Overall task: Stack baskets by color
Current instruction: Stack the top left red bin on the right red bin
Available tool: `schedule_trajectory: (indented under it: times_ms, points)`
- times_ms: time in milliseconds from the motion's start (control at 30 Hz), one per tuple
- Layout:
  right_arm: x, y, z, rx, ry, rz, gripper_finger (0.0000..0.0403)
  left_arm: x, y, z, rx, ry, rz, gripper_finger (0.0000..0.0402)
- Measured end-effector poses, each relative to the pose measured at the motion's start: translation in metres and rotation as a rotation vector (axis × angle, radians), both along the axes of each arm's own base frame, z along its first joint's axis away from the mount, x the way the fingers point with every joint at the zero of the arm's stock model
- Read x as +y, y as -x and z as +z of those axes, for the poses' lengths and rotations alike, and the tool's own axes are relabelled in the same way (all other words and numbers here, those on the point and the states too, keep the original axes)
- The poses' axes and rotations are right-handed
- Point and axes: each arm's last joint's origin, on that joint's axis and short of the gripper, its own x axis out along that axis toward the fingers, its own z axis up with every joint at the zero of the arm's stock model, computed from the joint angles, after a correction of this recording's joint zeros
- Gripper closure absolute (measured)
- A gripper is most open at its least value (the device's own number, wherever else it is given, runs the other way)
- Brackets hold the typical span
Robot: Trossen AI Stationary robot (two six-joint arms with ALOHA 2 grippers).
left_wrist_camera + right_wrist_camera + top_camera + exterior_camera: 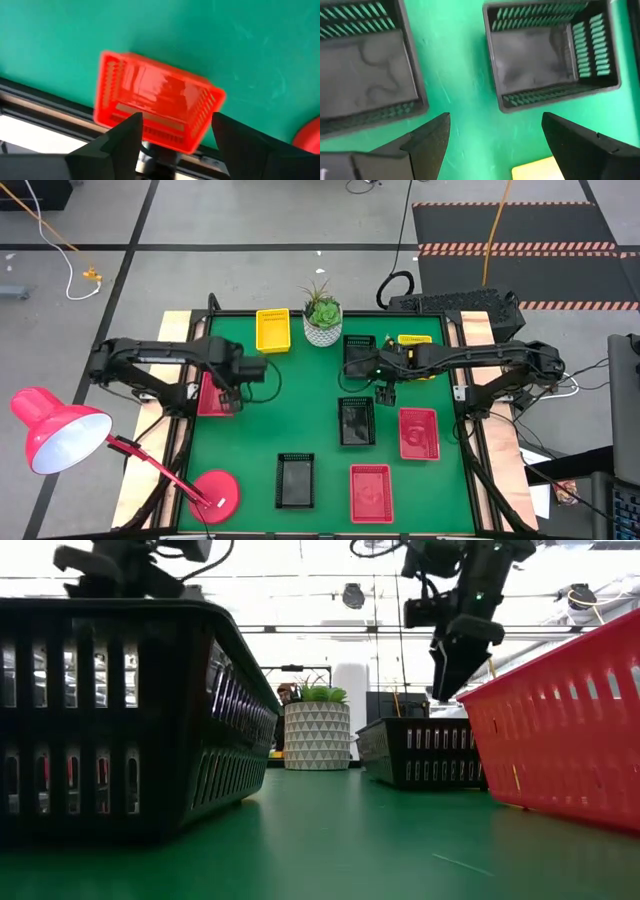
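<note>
My left gripper (172,137) points down, open, above a red basket (155,102) that sits on the green mat at the table's left edge (208,395); its fingers stand over the basket's two ends without touching. My right gripper (385,392) hangs open in mid-table, slanting down over bare mat (470,115) between two black baskets (550,50) (365,65). A yellow basket (414,342) lies partly hidden under the right arm. In the low view the right gripper (455,665) hangs above the black basket (425,752).
Another yellow basket (272,330) and a white plant pot (322,322) stand at the far edge. Toward the near side lie a black basket (295,480) and two red baskets (371,492) (418,432). A red lamp's base (215,493) sits at the near left corner.
</note>
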Motion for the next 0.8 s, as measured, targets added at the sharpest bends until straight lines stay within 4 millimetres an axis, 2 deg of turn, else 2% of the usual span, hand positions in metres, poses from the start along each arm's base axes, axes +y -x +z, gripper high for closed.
schedule_trajectory:
  times_ms: [200, 533, 700, 800]
  points:
    - [0.002, 0.015, 0.022, -0.144, 0.008, -0.018, 0.0094, -0.019, 0.02, -0.023, 0.073, 0.017, 0.011, 0.0163]
    - [0.004, 0.03, 0.06, -0.418, 0.052, 0.003, 0.0094, -0.026, 0.039, -0.078, 0.144, 0.031, 0.023, 0.0163]
    - [0.004, 0.033, 0.067, -0.475, 0.061, 0.007, 0.0094, -0.027, 0.032, -0.085, 0.058, 0.018, 0.03, 0.0166]
    - [0.004, 0.033, 0.068, -0.477, 0.061, 0.007, 0.0094, -0.028, 0.029, -0.087, 0.029, 0.051, 0.02, 0.0188]
